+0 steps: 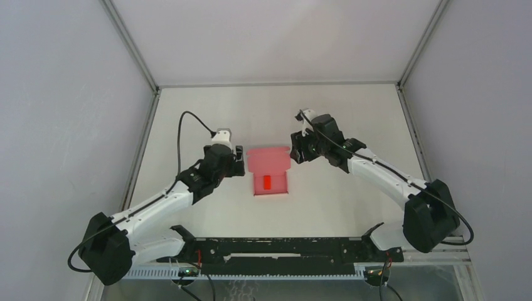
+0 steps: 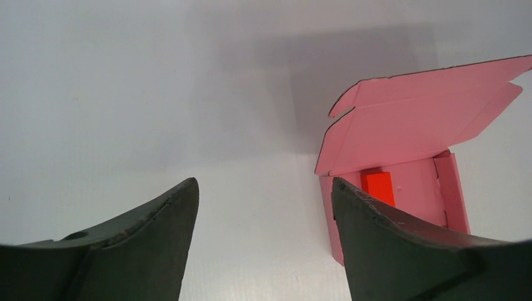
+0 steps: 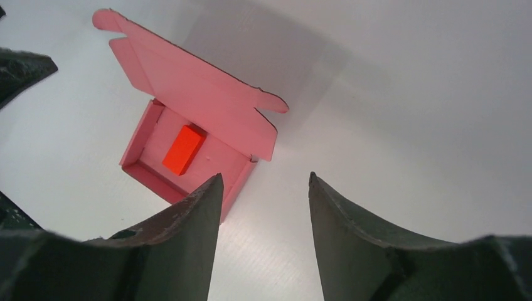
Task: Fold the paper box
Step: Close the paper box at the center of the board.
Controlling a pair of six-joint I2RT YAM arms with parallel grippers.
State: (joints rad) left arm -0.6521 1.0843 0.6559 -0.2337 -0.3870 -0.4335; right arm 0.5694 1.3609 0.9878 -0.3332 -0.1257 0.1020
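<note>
White matte worktop (image 1: 207, 113), walled by pale panels, carries the paper box (image 1: 270, 170) at its middle, between the two arms. Its thin pink cardboard tray stands formed, the lid with rounded tabs tilted up at the far side. A small red block (image 1: 267, 182) lies inside. Dark, curved left fingers (image 2: 157, 238) and right fingers (image 3: 182, 232) are spread apart and empty, flanking the box.

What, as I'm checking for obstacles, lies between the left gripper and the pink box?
Only bare table separates left gripper and box, per the left wrist view.
</note>
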